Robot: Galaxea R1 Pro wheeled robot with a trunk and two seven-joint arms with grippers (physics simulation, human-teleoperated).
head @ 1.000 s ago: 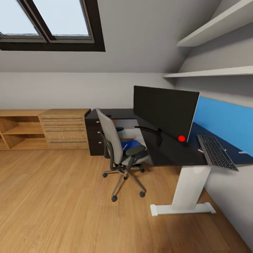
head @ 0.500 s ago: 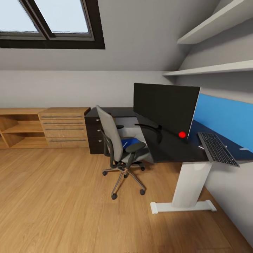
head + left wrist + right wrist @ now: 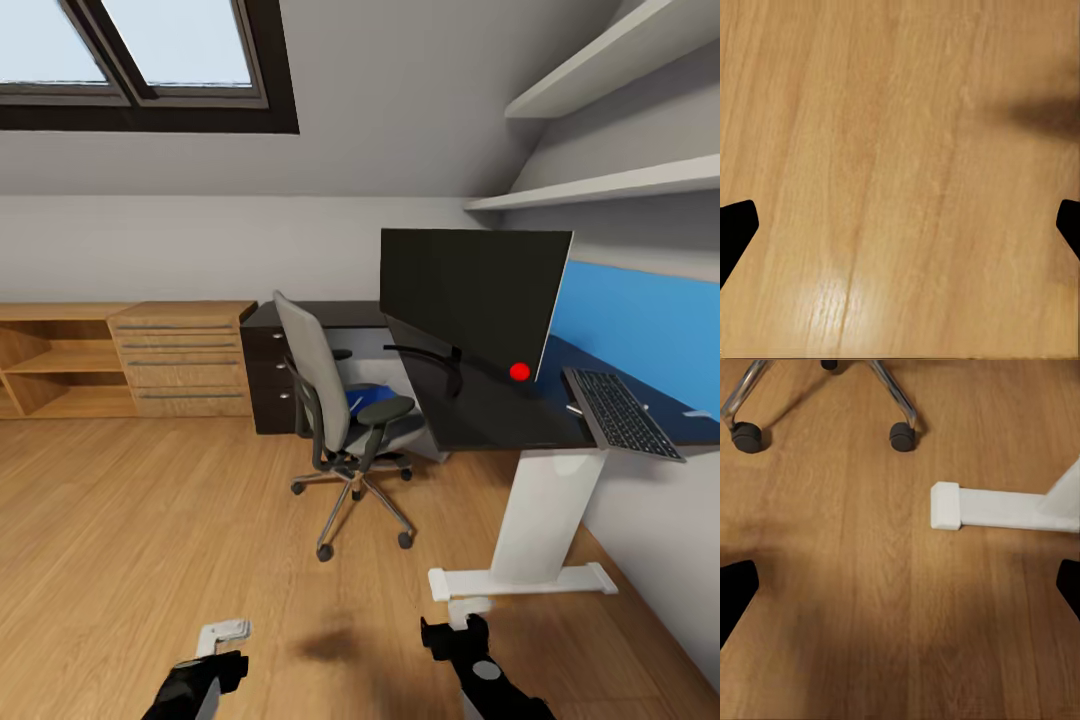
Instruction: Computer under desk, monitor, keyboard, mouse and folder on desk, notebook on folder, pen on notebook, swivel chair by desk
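No readable text, labels, brands or nos. anywhere. The wide black flat monitor screen (image 3: pixel 470 298) is blank w/ just a plain red dot (image 3: pixel 519 372) near its lower corner, no lettering. Key legends on the flat silver-framed black-key keyboard (image 3: pixel 620 411) too small to make out.

The long black L-shaped desk (image 3: pixel 480 415) bears a wide black monitor (image 3: pixel 470 295), with a silver-framed black-keyed keyboard (image 3: pixel 620 412) at its right.
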